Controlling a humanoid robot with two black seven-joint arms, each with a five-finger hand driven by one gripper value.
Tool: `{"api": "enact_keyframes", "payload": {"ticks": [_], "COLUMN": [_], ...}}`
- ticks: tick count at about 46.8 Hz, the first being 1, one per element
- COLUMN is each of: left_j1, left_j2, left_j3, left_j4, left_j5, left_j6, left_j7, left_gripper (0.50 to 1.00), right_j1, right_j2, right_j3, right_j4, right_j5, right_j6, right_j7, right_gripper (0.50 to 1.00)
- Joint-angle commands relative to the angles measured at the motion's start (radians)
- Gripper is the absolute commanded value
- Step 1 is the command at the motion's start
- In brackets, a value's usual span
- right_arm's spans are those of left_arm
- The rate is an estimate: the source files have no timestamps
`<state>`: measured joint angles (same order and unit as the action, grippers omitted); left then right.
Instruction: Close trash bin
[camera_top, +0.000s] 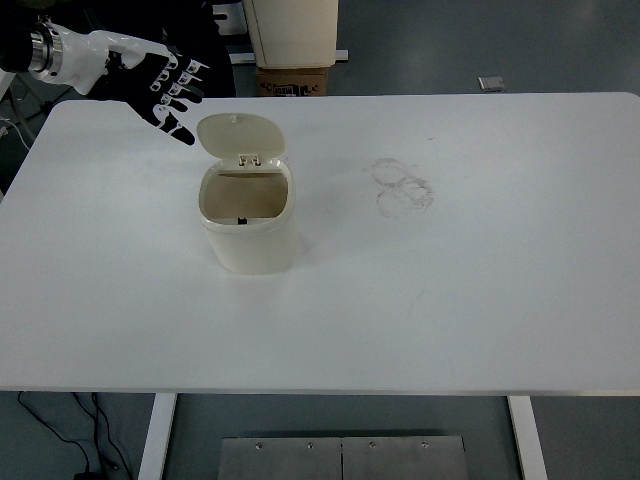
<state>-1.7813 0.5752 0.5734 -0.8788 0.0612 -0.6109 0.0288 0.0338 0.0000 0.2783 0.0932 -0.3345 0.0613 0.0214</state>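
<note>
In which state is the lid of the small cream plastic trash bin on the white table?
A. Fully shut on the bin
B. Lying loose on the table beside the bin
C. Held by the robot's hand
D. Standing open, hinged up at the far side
D: the rounded cream lid stands upright behind the opening of the small cream plastic trash bin, and the left hand hovers apart from it, fingers spread.

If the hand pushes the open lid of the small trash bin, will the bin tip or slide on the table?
The trash bin looks empty and like thin plastic, so it is probably light and may slide on the smooth white table. Its lid stands high, so a sideways push there might tip it. The left hand should probably press downward.
</note>
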Motion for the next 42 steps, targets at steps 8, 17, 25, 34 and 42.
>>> {"api": "enact_keyframes", "payload": {"ticks": [8,17,25,34,42], "left_j1": [-0.018,-0.02,-0.021,-0.017,-0.021], "left_j2": [-0.028,-0.051,-0.086,-0.123,-0.121], "left_j3": [-0.003,-0.035,-0.043,-0.052,-0.052], "left_j4": [-0.002,-0.002,-0.002,-0.002,-0.035], "left_j5": [0.011,0.092,0.098,0.098,0.098], "left_j6": [0.0,0.0,0.0,0.0,0.0], "left_j7": [0.049,0.051,0.095,0.141,0.145], "left_gripper": [1.0,1.0,1.0,1.0,1.0], "right_j1": [0.0,0.0,0.0,0.0,0.0], "right_j2": [0.0,0.0,0.0,0.0,0.0], "right_j3": [0.001,0.001,-0.001,0.001,-0.001], "right_j4": [0.0,0.0,0.0,0.0,0.0], "right_j5": [0.0,0.0,-0.001,0.0,0.0], "right_j6": [0.0,0.0,0.0,0.0,0.0], "right_j7": [0.0,0.0,0.0,0.0,0.0], "right_gripper": [0.991,0.991,0.991,0.991,0.991]}}
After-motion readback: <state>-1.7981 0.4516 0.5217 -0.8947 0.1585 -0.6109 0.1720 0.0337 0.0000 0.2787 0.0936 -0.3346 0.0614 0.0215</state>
